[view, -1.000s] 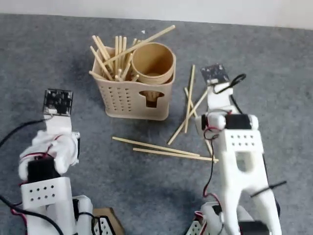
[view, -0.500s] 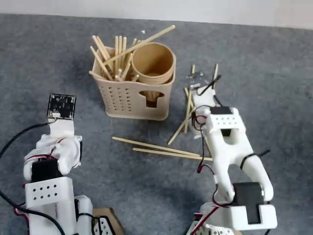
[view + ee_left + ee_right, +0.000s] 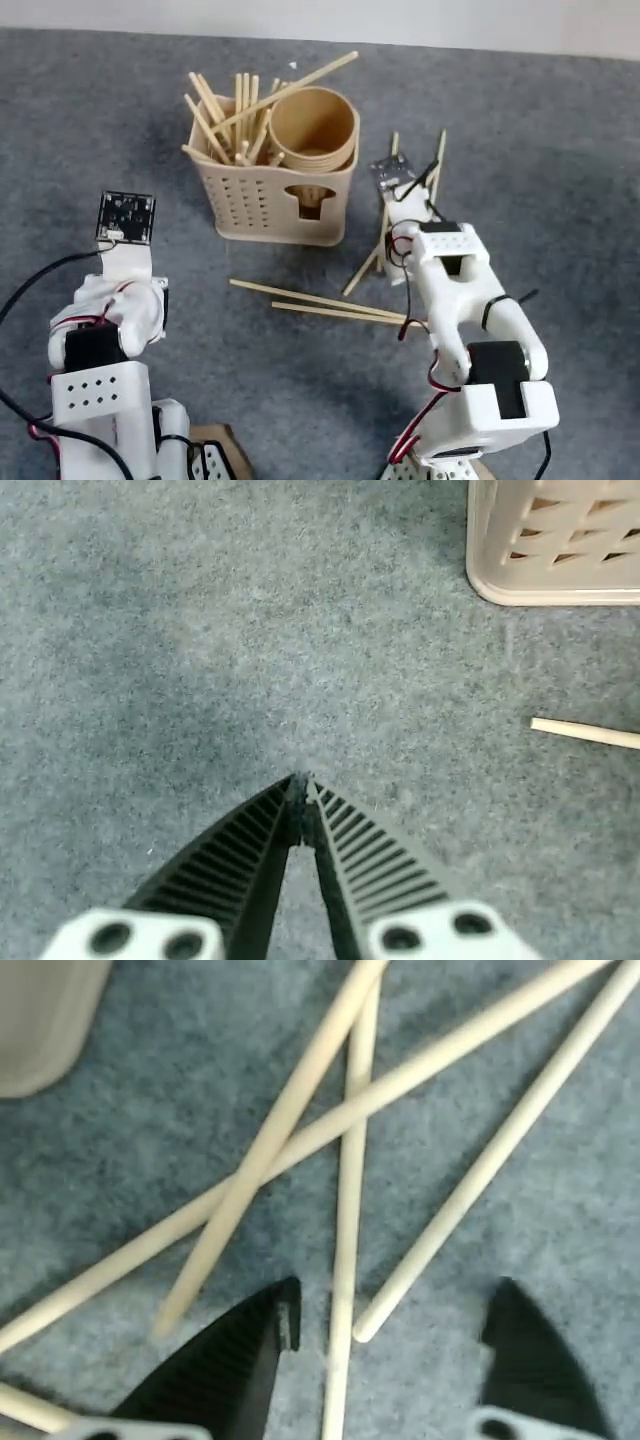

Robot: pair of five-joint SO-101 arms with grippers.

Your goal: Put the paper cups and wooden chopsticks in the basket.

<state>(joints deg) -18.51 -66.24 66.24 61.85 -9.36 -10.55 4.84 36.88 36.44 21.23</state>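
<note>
My right gripper hangs spread wide over crossed wooden chopsticks beside the basket; my left gripper sits clenched above the grey surface.

Pale wooden chopsticks lie crossed, flat, between and just ahead of the open right claw. Beside it stands the beige basket, holding stacked paper cups and upright sticks.

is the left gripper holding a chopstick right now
No, the left gripper is shut with nothing between its tips, over the grey mat, and the nearest chopstick lies apart from it.
</note>
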